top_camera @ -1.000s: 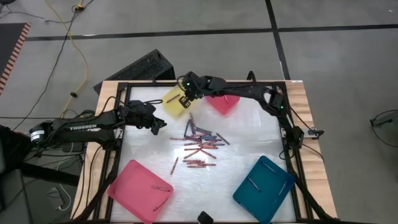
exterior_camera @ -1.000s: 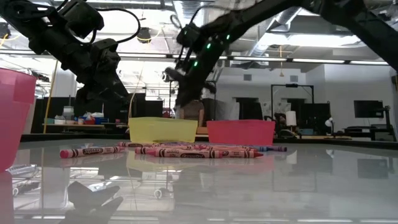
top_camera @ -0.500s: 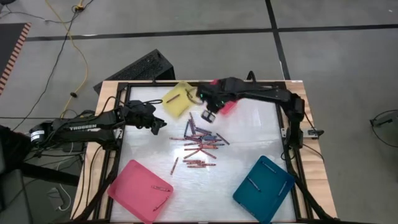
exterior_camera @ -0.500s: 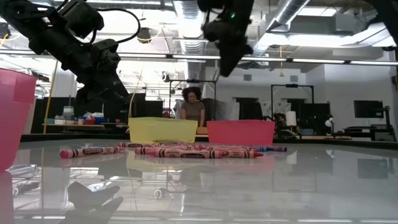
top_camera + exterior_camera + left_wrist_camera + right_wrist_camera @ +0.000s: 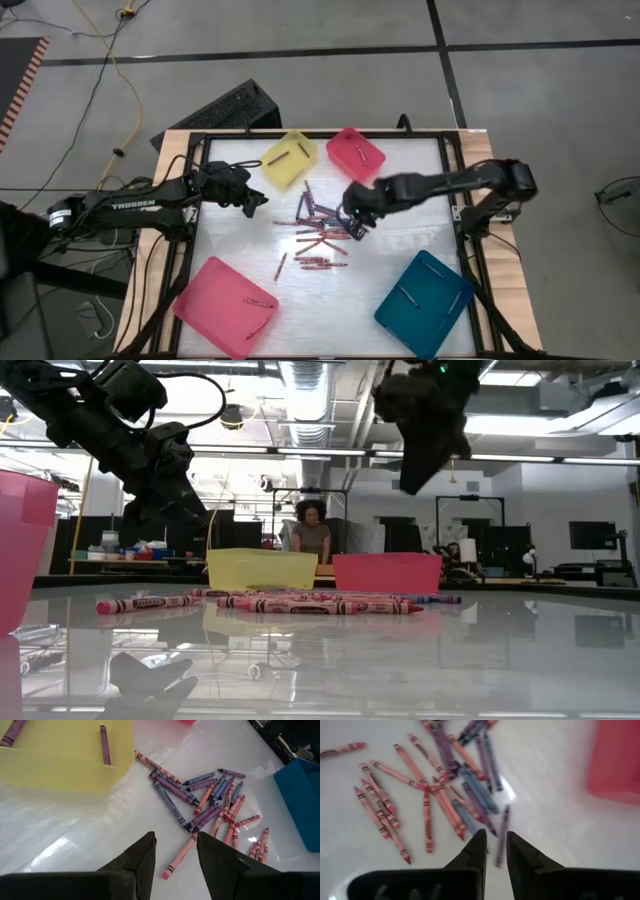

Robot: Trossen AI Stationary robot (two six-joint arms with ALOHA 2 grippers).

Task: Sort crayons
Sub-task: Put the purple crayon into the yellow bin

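Right hand (image 5: 357, 222), fingers narrowly parted and empty, hangs over the crayons (image 5: 322, 232) at frame centre; left hand (image 5: 262, 203), moderately parted and empty, waits centre-left.

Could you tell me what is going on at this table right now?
Two robot arms are sorting crayons into coloured trays. The right tool hovers over the loose crayon pile in mid-table, its fingers slightly apart and holding nothing. The left tool waits near the yellow tray, which holds two crayons, also holding nothing. Most crayons remain unsorted.
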